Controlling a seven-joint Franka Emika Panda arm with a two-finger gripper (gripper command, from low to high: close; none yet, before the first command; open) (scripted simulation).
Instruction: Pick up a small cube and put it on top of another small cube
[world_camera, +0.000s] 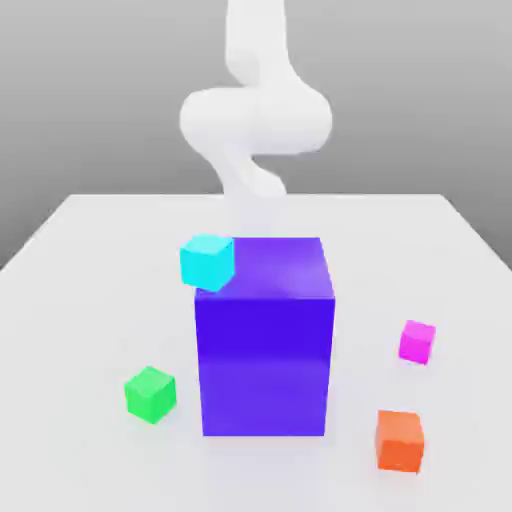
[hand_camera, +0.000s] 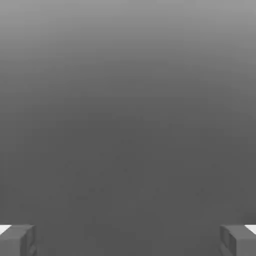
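Centre of a white table (world_camera: 90, 240): tall blue-purple block (world_camera: 265, 350). Touching its near upper corner on the exterior view's left: cyan cube (world_camera: 207, 261). Near right: orange cube (world_camera: 400, 440).

The white, smooth robot arm (world_camera: 255, 115) is blurred and cut off by the exterior view's top edge; its lower part is hidden behind the big glossy blue-purple block (world_camera: 265, 335). In the hand view the grey fingertips (hand_camera: 17, 240) are cut off by the picture's edges.
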